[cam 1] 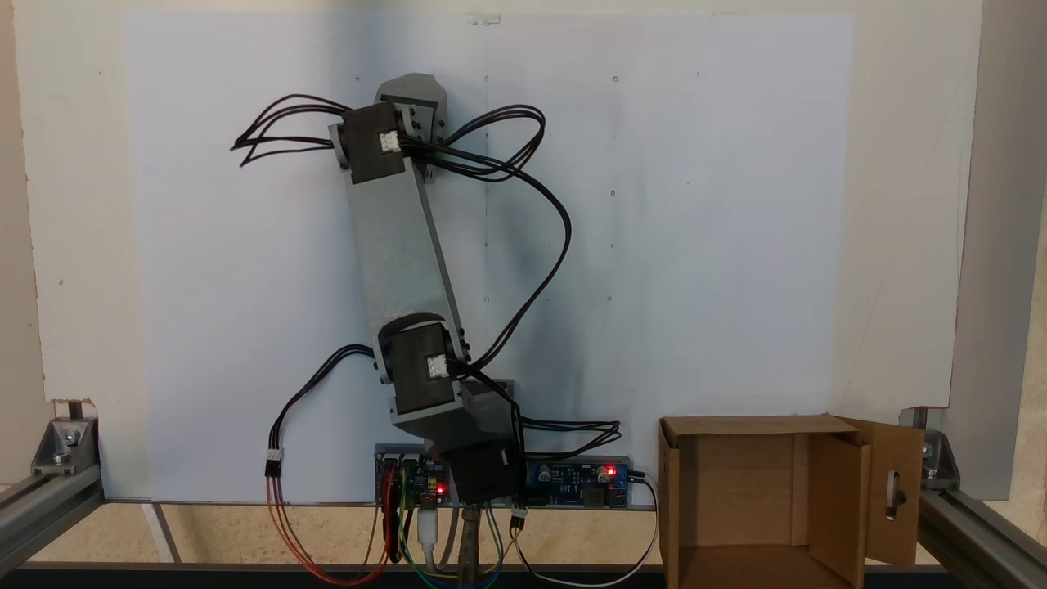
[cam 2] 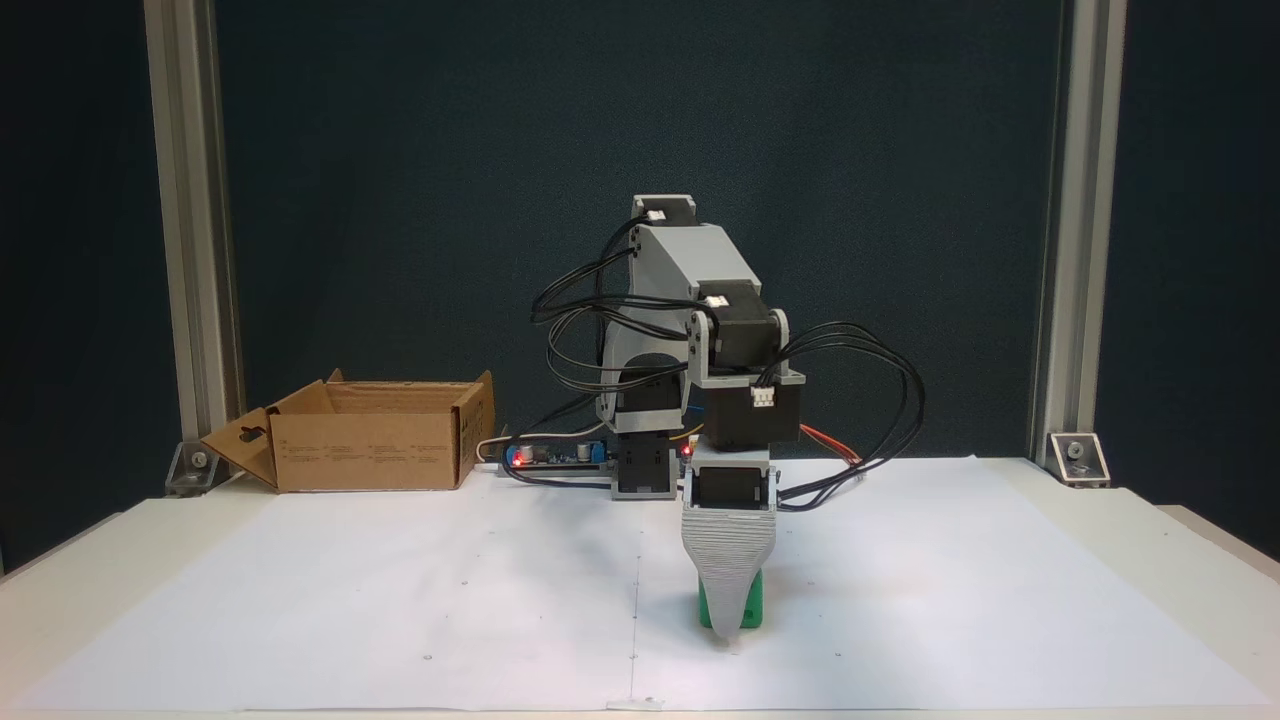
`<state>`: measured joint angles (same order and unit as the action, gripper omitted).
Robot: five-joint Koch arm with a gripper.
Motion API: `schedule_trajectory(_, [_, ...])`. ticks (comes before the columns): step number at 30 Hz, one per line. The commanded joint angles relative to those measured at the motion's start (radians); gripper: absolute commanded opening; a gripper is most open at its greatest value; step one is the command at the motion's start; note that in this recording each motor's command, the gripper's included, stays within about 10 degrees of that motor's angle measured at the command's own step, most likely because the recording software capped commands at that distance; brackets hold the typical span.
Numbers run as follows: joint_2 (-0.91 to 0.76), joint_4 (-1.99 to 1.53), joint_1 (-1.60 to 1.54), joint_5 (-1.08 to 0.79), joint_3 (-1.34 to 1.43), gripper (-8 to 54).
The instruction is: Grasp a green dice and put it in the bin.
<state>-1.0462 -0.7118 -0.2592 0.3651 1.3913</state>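
- So, early stage: the green dice (cam 2: 752, 605) sits on the white paper (cam 2: 400, 600) covering the surface, not lifted, not in the bin (cam 2: 375, 450) yet.
- Hand (cam 2: 728, 632) is down at the dice, its ribbed grey finger pointing at the paper, tip at or just above the sheet, right in front of the dice from this camera.
- Hand state: cannot tell. The two jaws line up one behind the other here, one tip shows, so no call on whether it's spread or clamped on the dice.
- Judgement: this looks like the reach/grasp step. Left to do: close on the dice, lift, carry across, drop in the bin.
- Bin stands well apart from the dice, by the arm's base; left side in the front fixed view, lower right in the top-down fixed view (cam 1: 769, 499).
- Front fixed view gives the dice, the finger and how low the hand is.
- Top-down fixed view gives the arm (cam 1: 401, 245) stretched out over the paper, the controller boards (cam 1: 572, 478) with red lights, and the bin's open, empty inside plus its slotted flap (cam 1: 896, 491).
- From above, the arm's own body covers the spot where the dice would be.
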Motion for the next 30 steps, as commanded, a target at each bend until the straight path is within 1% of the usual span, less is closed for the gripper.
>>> schedule_trajectory(1, [-0.002, 0.015, -0.009, 0.044, -0.008, 42.1])
schedule_trajectory(7, [-0.002, 0.015, -0.009, 0.044, 0.002, 41.2])
schedule_trajectory(11, [-0.002, 0.015, -0.012, 0.044, 0.018, 36.7])
schedule_trajectory(27, [-0.002, 0.014, -0.011, 0.044, 0.052, 36.5])
schedule_trajectory(28, [-0.002, 0.014, -0.011, 0.044, 0.054, 35.4])
schedule_trajectory(30, [-0.002, 0.015, -0.011, 0.046, 0.058, 29.3])
